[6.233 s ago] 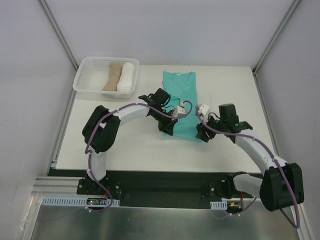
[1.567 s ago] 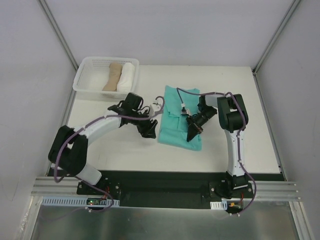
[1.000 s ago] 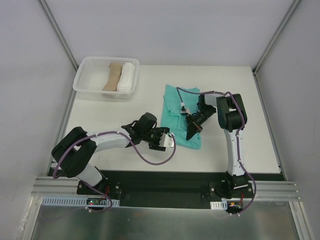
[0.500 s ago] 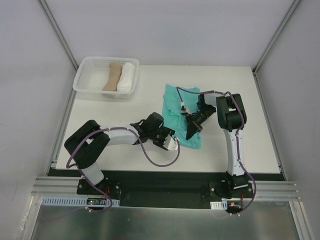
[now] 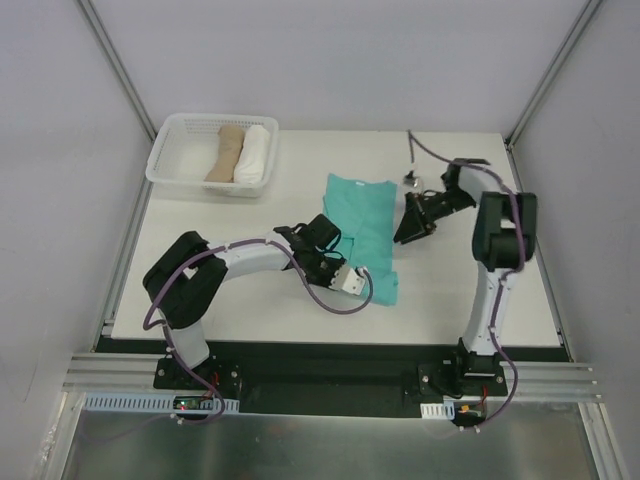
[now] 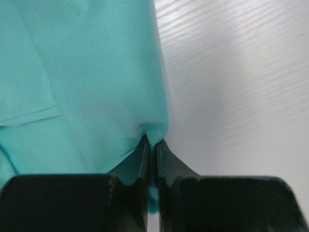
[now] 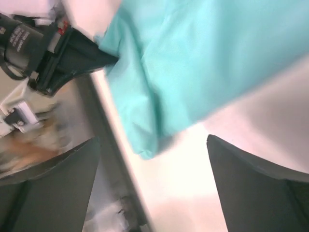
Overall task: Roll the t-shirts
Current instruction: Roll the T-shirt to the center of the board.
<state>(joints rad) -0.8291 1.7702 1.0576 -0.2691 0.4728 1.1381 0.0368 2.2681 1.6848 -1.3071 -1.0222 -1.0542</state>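
The left arm (image 5: 250,255) lies low and stretched across the bench (image 5: 230,300), elbow out to the left and wrist bent down. The left jaws are pressed together, pinching a small fold at the edge of the teal t-shirt (image 5: 362,215). The rest of the cloth spreads flat on the bench ahead of them. The right arm (image 5: 497,240) stands tall from its base, with its forearm angled back towards the shirt's right side. The right jaws are spread wide with nothing between them, and the shirt lies just ahead of their fingers (image 7: 58,183). Well beyond the left jaws, a white basket (image 5: 170,165) holds two rolled cloths.
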